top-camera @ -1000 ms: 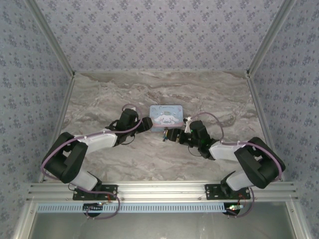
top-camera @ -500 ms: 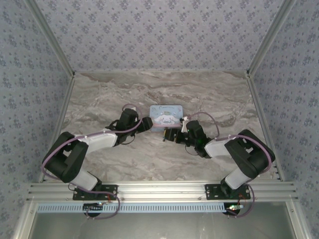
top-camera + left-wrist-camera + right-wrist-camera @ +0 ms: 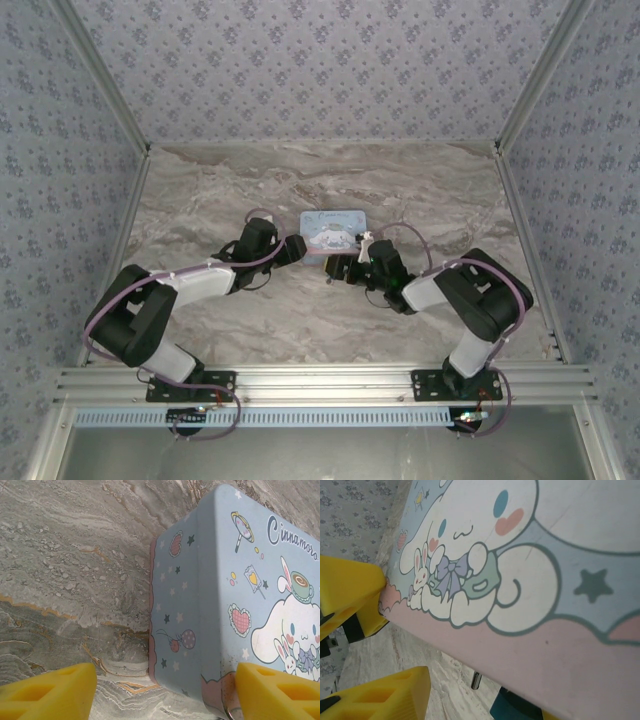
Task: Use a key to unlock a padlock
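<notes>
**Right arm folds in beside the tin, left arm unmoved**

Since a second ago the right arm's elbow has swung inward and up the table [image 3: 300,335], and the right gripper [image 3: 336,267] has crept a little closer to the near edge of the cartoon-printed tin [image 3: 333,235]. Its fingers [image 3: 385,695] have drawn in somewhat but stand apart. In the right wrist view, bare marble shows between the nearer yellow finger and the padlock [image 3: 512,708], so nothing is clamped.

The padlock's teal body sits on the table, tucked against the tin's pink lower edge at the bottom of that view. In the overhead view it is too small to make out clearly.

The left gripper [image 3: 297,250] is where it was, at the tin's near-left corner. Its fingers [image 3: 50,690] are spread wide — one over the marble, the other over the tin's lid, with the corner between them and not squeezed. The tin has not shifted.
</notes>
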`<act>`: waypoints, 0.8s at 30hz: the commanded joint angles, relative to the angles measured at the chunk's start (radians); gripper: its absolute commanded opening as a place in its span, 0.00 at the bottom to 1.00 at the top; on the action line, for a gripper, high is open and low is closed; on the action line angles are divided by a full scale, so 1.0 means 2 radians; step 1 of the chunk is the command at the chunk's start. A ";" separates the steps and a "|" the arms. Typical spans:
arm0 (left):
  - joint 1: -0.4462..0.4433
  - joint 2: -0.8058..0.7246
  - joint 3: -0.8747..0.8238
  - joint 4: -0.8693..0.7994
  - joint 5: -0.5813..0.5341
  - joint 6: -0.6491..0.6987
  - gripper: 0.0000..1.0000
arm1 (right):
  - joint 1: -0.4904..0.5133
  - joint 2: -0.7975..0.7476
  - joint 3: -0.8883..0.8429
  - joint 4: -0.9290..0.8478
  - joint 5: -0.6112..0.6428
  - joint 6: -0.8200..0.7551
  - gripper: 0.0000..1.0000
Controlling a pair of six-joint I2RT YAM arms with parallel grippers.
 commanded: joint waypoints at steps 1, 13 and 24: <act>-0.001 0.013 0.003 -0.021 0.004 -0.001 0.73 | 0.004 0.016 0.012 0.040 -0.004 0.002 0.59; -0.001 0.015 0.004 -0.025 0.001 -0.003 0.72 | -0.001 0.024 -0.009 0.085 -0.006 0.007 0.43; -0.001 0.016 0.005 -0.026 0.000 -0.004 0.72 | -0.001 0.021 -0.016 0.085 -0.004 0.005 0.33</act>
